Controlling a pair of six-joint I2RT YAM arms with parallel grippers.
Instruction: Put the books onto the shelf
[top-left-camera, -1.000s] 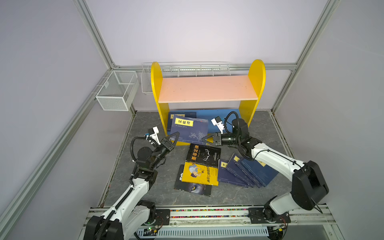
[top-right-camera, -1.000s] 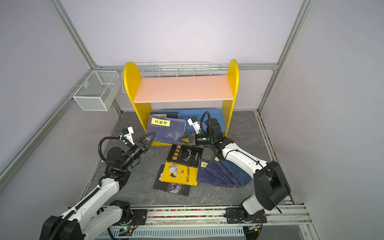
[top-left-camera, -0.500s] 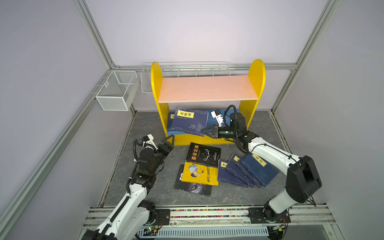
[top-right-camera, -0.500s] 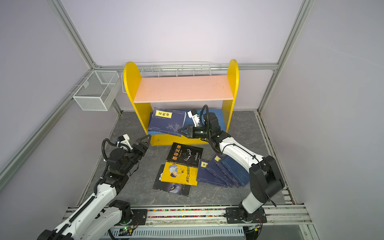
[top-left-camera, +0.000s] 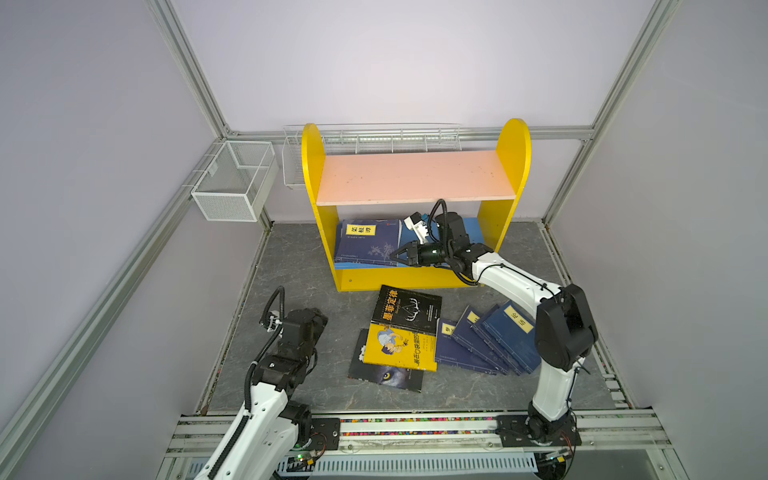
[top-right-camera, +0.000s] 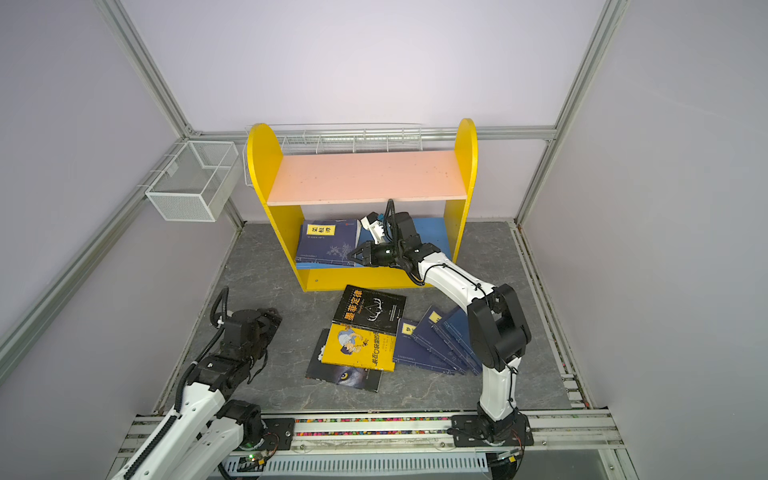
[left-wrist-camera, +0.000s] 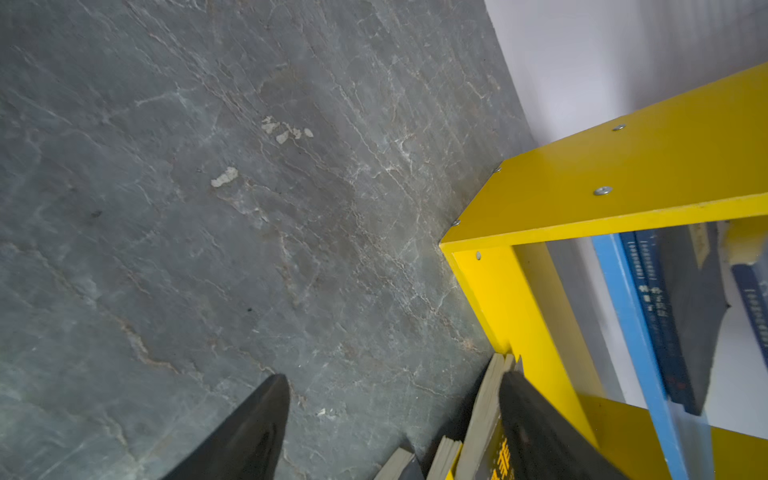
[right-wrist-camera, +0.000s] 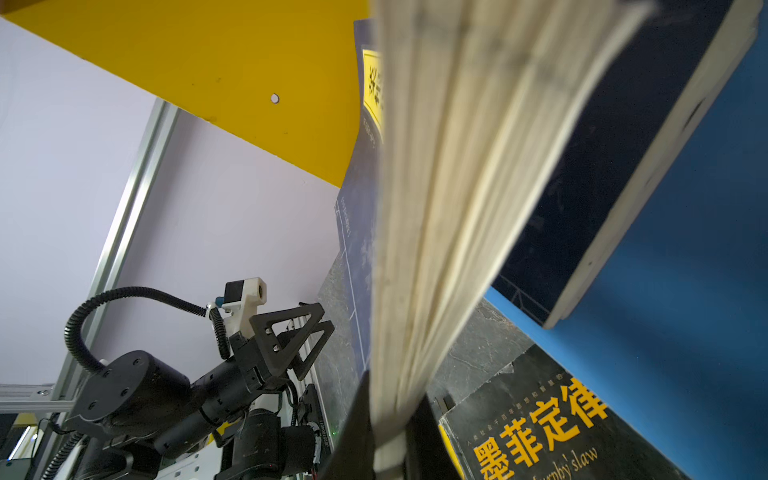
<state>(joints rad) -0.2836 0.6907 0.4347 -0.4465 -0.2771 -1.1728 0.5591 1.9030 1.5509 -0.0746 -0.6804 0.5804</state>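
Right wrist view — we are clamping the book (right-wrist-camera: 436, 187) in our right gripper (right-wrist-camera: 390, 436); it is lying toward the left panel (top-left-camera: 312, 174) — left gripper (left-wrist-camera: 395, 376) gaping, farther off.

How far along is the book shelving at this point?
Early. Done: at least one dark book lies on the lower blue board of the shelf. In hand: the right gripper is shut on the page edge of a navy book there; the left gripper is open, empty. Left: the black book, yellow book, wolf-eye book and a fan of navy books lie on the floor.
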